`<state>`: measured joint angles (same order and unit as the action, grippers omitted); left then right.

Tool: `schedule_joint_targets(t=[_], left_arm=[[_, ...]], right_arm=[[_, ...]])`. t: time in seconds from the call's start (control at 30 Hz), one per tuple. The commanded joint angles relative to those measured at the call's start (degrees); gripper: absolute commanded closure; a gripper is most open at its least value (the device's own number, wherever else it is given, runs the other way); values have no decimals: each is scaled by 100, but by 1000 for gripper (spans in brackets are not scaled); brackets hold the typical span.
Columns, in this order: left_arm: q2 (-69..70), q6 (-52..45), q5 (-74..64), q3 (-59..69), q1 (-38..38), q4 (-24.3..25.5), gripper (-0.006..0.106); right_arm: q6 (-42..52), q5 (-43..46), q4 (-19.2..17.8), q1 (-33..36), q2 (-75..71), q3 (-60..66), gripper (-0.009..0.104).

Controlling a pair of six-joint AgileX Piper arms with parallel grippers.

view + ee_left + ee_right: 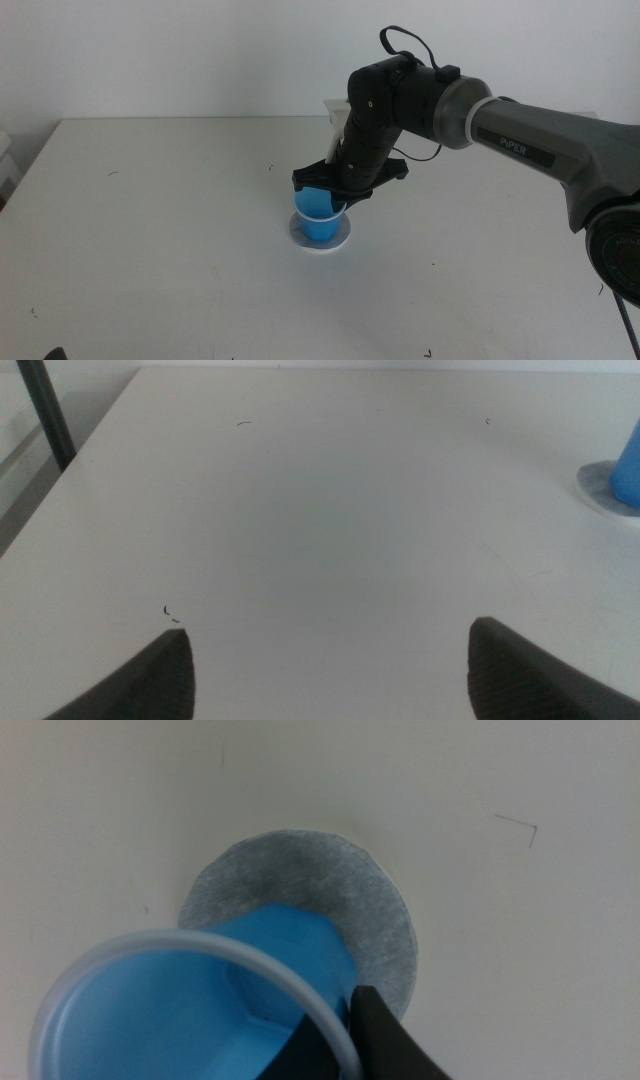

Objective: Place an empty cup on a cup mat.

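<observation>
Cup (319,217) and cup mat (320,235) sit together near the middle of the white worktop (150,220), and the right gripper (335,195) is on the cup. In the middle view the right arm (520,140) reaches in from the right side and bends down, its dark head directly over the cup's mouth. The cup stands upright, its blue body rising from the mat, whose pale edge shows as a ring around the base.

The right wrist view looks down into the cup (190,1010): pale whitish rim, blue inside, empty. One dark jaw lies against the outside of the rim, pinching the wall; the other jaw is not clearly visible, though it is probably inside the cup. Beyond the cup the mottled grey mat (330,890) lies flat, and the cup's base covers its near part. From this angle it is hard to tell whether the base rests fully on the mat or hangs just above it.

The left gripper (330,660) waits low over bare worktop, well apart from the cup. In its wrist view its two dark jaws are spread wide with only the white surface between them. At the edge of that view a sliver of the blue cup (629,465) and a bit of the mat (600,490) appear.
</observation>
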<state>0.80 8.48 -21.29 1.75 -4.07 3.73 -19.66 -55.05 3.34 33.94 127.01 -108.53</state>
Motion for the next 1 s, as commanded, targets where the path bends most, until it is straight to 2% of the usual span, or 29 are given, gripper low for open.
schedule_joint_targets(t=[0.0, 0.1, 0.23, 0.47, 0.57, 0.73, 0.97], left_arm=[[70, 61, 384, -34, 6, 2, -5], [70, 61, 384, -34, 6, 2, -5], [70, 61, 384, -34, 6, 2, -5], [70, 61, 384, -34, 6, 2, -5], [70, 61, 384, -34, 6, 2, -5], [70, 61, 384, -34, 6, 2, -5], [70, 61, 384, -34, 6, 2, -5]], right_arm=[[10, 232, -88, 4, -348, -198, 96], [10, 219, -102, 4, -348, -198, 96], [54, 217, -115, 4, -348, -198, 81], [97, 229, -130, 4, -609, -198, 47], [97, 229, -170, 4, -870, -116, 38], [97, 537, -273, -116, -1703, 544, 36], [97, 1734, -280, -663, -3622, 2629, 36]])
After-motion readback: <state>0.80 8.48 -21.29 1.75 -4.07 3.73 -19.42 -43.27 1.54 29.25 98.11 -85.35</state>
